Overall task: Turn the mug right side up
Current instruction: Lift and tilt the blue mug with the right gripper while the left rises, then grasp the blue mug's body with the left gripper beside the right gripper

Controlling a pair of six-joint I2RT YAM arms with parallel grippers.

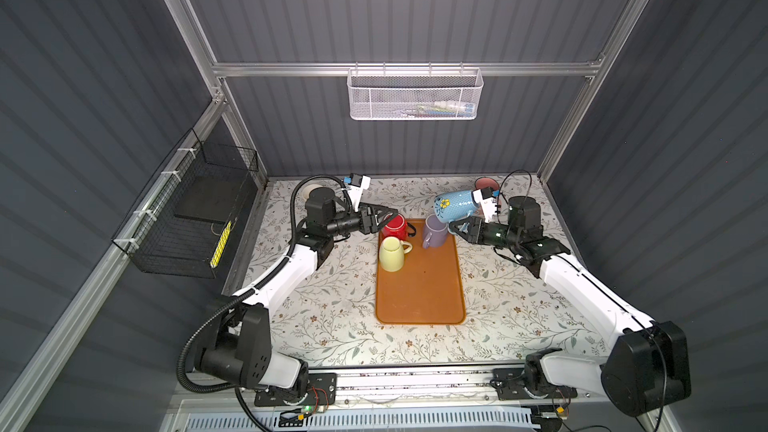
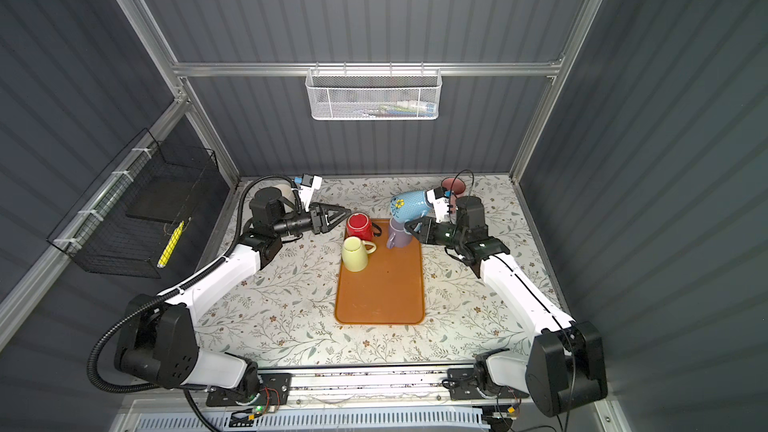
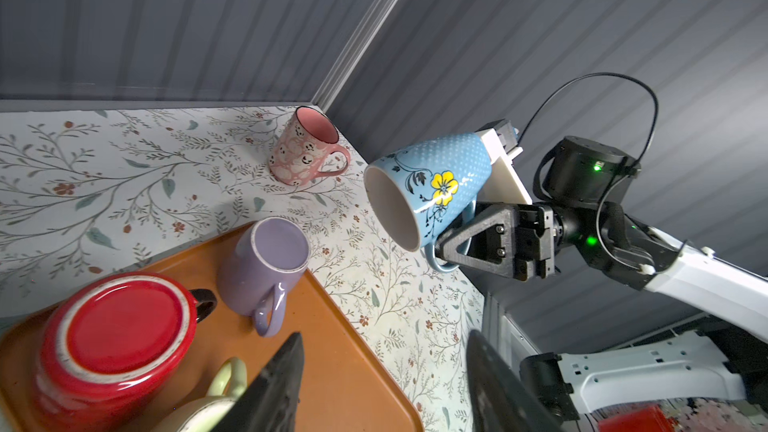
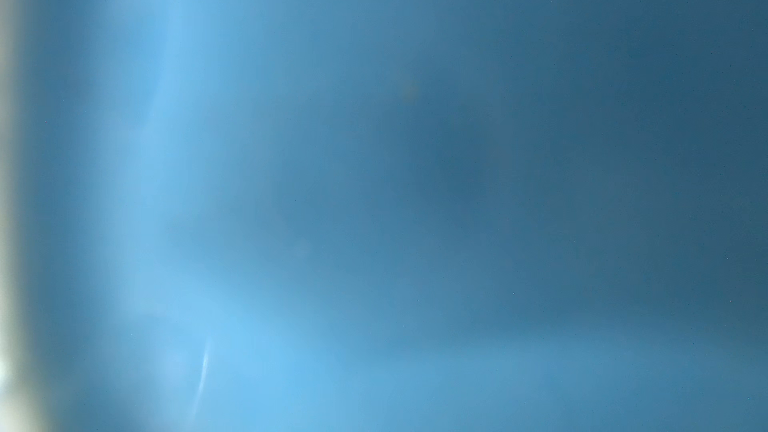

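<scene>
A light blue mug with a yellow flower hangs in the air on its side, mouth pointing toward the left arm. My right gripper is shut on its handle from below. The blue mug hovers over the tray's far right corner, above a purple mug. The right wrist view shows only a blue blur of the mug's wall. My left gripper stands open and empty beside a red mug that sits upside down.
An orange tray carries the red mug, the upright purple mug and a pale yellow mug. A pink mug stands upright in the far right corner. Wire baskets hang on the back and left walls.
</scene>
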